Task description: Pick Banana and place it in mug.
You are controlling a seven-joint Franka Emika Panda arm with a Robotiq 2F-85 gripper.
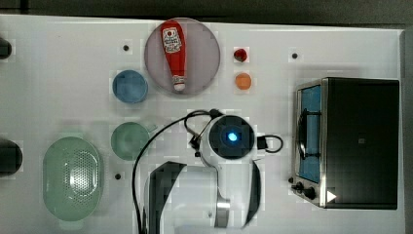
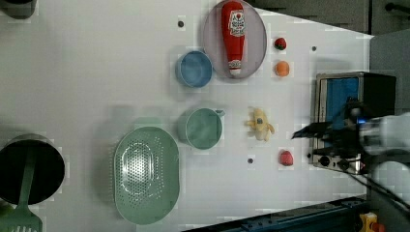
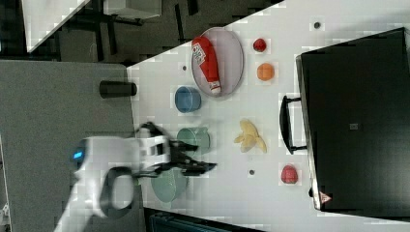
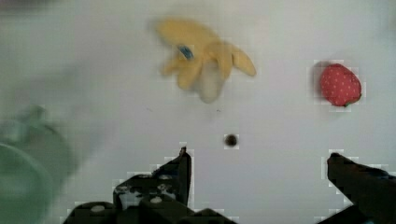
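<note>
The gripper [image 4: 259, 179] hangs nearest, jaws spread wide and holding nothing, above the white table [image 2: 96, 72]. The banana [image 2: 260, 124] lies on the table just beside the mug [image 2: 203, 128], on the left view's right of it. To grab it well, I'd lower straight over the banana's middle and close across its narrow width, staying clear of the strawberry [image 4: 340, 85]. Count: one banana, one mug, one blue cup [image 2: 194, 69], one colander [image 2: 145, 174], one orange [image 2: 282, 68], two strawberries.

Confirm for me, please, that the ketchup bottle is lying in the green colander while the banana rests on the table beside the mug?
Not quite: the ketchup bottle lies on the grey plate, as the left view shows. The colander holds nothing. The banana does rest beside the mug.
</note>
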